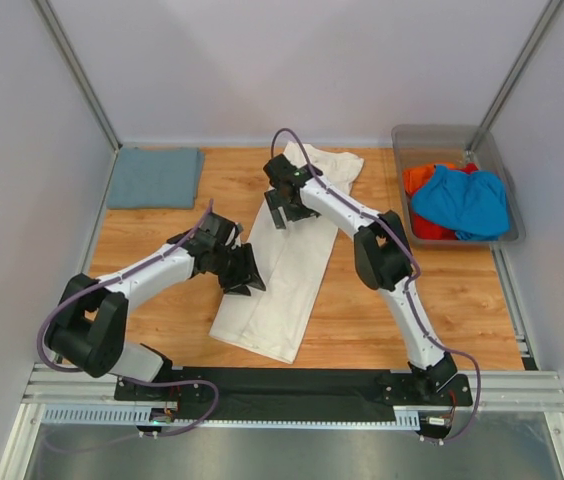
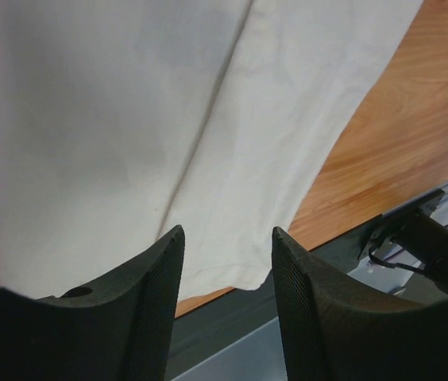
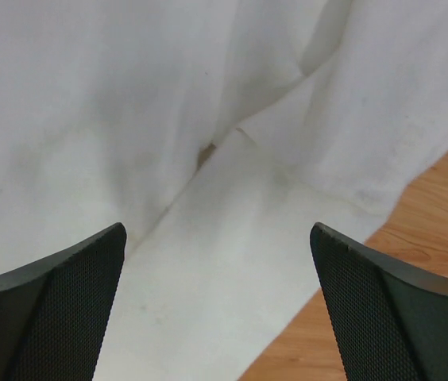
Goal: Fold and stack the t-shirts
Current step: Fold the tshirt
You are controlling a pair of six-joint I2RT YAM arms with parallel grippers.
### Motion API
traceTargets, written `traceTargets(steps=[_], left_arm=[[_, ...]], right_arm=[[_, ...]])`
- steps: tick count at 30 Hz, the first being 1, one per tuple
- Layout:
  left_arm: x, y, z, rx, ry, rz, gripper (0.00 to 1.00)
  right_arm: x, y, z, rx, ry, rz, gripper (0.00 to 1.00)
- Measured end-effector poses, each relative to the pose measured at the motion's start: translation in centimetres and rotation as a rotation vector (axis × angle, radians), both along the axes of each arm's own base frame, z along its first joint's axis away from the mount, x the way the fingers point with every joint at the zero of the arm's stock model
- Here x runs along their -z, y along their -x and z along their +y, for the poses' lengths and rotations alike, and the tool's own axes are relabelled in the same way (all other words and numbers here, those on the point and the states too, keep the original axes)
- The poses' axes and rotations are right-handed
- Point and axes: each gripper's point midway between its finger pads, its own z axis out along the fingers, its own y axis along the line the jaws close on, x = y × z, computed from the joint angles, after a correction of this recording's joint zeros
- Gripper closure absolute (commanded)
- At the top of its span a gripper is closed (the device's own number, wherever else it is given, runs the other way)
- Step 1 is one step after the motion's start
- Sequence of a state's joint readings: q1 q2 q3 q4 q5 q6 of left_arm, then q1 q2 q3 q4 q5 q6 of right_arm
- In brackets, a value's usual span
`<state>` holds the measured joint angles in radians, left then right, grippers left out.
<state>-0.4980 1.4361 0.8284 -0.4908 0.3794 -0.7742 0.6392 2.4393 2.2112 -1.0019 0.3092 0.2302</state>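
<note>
The cream-white t-shirt (image 1: 287,260) lies folded lengthwise into a long strip down the middle of the table. My left gripper (image 1: 245,275) hovers at its left edge, jaws open and empty; the left wrist view shows the shirt (image 2: 129,135) and its hem below the fingers. My right gripper (image 1: 280,212) is open and empty above the shirt's upper part; the right wrist view shows overlapping cream folds (image 3: 232,159). A folded grey-blue shirt (image 1: 154,177) lies at the back left. Bright blue (image 1: 465,201) and orange-red (image 1: 424,180) shirts lie crumpled in the bin.
A clear grey plastic bin (image 1: 437,136) stands at the back right. White walls enclose the wooden table (image 1: 362,310). The black base rail (image 1: 292,385) runs along the near edge, also seen in the left wrist view (image 2: 415,230).
</note>
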Motion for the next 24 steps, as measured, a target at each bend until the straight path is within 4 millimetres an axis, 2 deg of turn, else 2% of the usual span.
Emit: traceTargets(steps=[2,4,9,12,15,19,22,24], left_arm=[[-0.1,-0.3,-0.2,0.0,0.002,-0.005,0.45],[0.6,-0.1,-0.2,0.003,-0.012,0.023,0.45],[4.9,2.4,-0.9,0.026,-0.058,0.192,0.45],[4.8,3.2,-2.7,0.033,0.002,0.224,0.46],[4.6,4.3,-5.1,0.06,0.063,0.245,0.46],[4.4,5.7,-8.5,0.102,0.126,0.258,0.46],[4.1,6.0,-9.4,0.114,0.106,0.237,0.46],[3.6,5.8,-9.3,0.108,0.074,0.21,0.46]], right_arm=[[-1.9,0.6,-0.8,0.014,-0.012,-0.002,0.0],[-4.2,1.7,-1.6,0.041,-0.059,-0.005,0.0],[-10.2,8.0,-4.0,0.103,-0.213,-0.005,0.0],[-11.4,11.3,-5.2,0.12,-0.276,0.008,0.0],[-10.0,14.0,-6.3,0.137,-0.292,0.049,0.0],[-5.2,17.5,-8.3,0.192,-0.27,0.173,0.04],[-3.1,19.4,-9.9,0.238,-0.252,0.244,0.1],[-2.8,20.3,-10.5,0.251,-0.271,0.262,0.13]])
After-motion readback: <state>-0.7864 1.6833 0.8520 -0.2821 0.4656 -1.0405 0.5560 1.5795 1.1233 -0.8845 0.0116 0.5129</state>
